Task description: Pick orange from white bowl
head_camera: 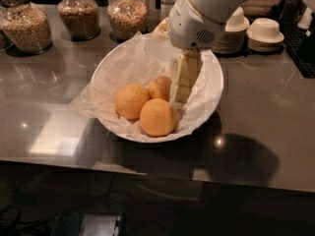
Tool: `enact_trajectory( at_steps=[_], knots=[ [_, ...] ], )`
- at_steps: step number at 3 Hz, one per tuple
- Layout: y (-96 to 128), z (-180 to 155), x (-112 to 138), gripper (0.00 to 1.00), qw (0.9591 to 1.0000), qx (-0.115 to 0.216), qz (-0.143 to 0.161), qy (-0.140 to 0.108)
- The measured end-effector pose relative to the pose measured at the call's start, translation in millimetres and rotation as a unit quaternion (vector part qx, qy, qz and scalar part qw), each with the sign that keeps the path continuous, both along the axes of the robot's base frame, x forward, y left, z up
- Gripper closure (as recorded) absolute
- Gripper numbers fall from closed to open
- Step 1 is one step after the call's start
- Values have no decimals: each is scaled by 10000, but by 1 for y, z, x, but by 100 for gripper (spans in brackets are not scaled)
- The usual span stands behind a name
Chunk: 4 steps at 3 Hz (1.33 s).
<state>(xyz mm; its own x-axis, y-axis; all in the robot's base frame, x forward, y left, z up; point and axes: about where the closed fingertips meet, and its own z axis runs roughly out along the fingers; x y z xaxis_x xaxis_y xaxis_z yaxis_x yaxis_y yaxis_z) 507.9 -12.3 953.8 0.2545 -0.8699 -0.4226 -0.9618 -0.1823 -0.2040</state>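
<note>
Three oranges lie together in the white bowl [212, 85], which is lined with crumpled white paper [88, 102]. One orange [131, 101] is at the left, one [158, 117] at the front, and one [160, 86] behind them. My gripper [180, 93] hangs down from the white arm [197, 14] into the bowl. It is right beside the back orange and just above the right edge of the front orange. No orange is lifted.
Three glass jars of grain [27, 27] [78, 14] [127, 14] stand at the back left of the dark counter [266, 107]. Stacks of small white bowls [265, 31] stand at the back right. The counter's front edge runs just below the bowl.
</note>
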Motion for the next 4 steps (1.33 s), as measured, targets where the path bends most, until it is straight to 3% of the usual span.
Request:
enact_trajectory(
  at_steps=[1, 2, 3, 4],
  knots=[
    [18, -12, 10, 0, 9990, 53, 423, 100],
    [23, -30, 16, 0, 9984, 27, 523, 235],
    [23, -48, 19, 19, 9985, -84, 431, 316],
    [9, -54, 30, 23, 9994, -291, 125, 163]
  ],
)
